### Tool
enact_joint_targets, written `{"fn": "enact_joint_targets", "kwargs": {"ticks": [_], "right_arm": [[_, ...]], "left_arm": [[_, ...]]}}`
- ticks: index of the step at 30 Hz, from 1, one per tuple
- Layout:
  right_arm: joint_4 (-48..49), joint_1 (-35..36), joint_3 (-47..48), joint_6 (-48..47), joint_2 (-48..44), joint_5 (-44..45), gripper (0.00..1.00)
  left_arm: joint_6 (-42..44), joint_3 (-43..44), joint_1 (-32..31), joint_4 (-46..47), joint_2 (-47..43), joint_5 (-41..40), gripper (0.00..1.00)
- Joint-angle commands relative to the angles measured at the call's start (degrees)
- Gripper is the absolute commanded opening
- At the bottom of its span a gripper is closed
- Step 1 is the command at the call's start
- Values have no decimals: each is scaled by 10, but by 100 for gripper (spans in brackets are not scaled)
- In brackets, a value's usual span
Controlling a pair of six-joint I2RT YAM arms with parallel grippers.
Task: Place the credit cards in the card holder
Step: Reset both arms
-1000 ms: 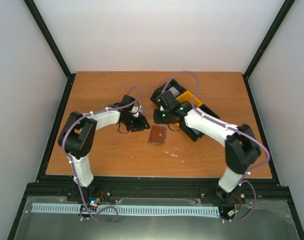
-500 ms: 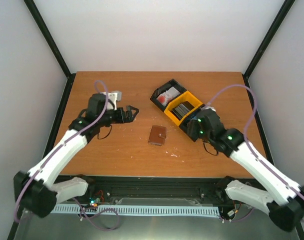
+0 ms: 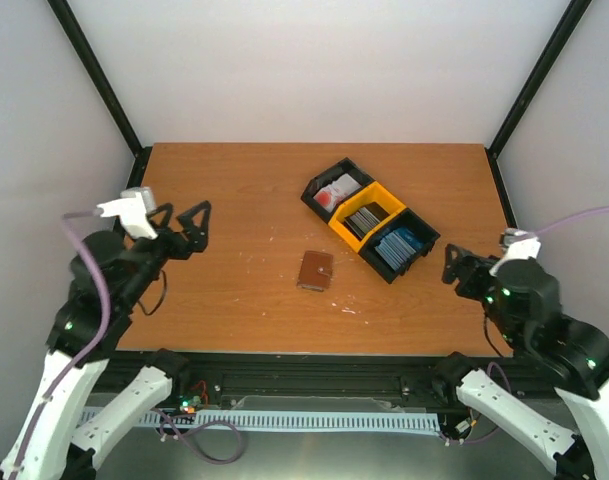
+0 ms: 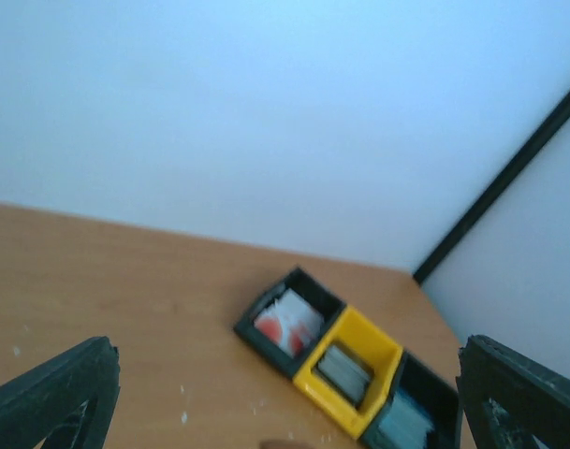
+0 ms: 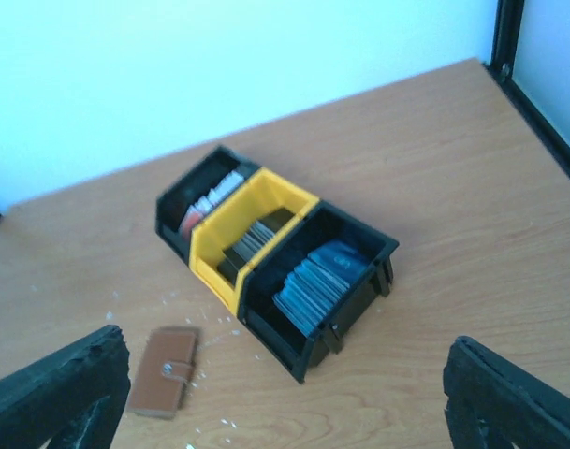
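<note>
Both claws are hanging spread wide and holding nothing. The left gripper (image 3: 184,216) is hovering over the left edge of the worktop (image 3: 234,180), and the right gripper (image 3: 456,268) is hovering by the right edge, toward the near corner.

The card holder (image 3: 315,270) is lying shut, snap tab fastened, about mid-table and slightly toward the near edge. The credit cards are sitting in a diagonal row of bins (image 5: 205,257) toward the far right corner. White and red cards (image 3: 336,193) are filling the farthest bin, dark grey cards (image 3: 362,220) the yellow middle one, and blue cards (image 3: 399,245) the nearest.

The cards are looking light, stiff and slick, and they are packed face to face. A pinch across one card's raised upper edge is probably going to hold better than any try at its flat sides. The holder is looking soft and light, so it is likely to slide. One claw will probably need to pin it while the other is lifting the tab.
</note>
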Motion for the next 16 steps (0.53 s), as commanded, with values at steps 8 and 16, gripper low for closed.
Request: {"fn": "enact_joint_targets", "kwargs": {"ticks": [8, 16], "right_arm": [[-48, -2, 57, -32, -75, 41, 100], [-32, -2, 31, -28, -79, 27, 100]], "left_arm": [[31, 83, 2, -74, -67, -113, 100], [27, 79, 2, -93, -66, -107, 100]]}}
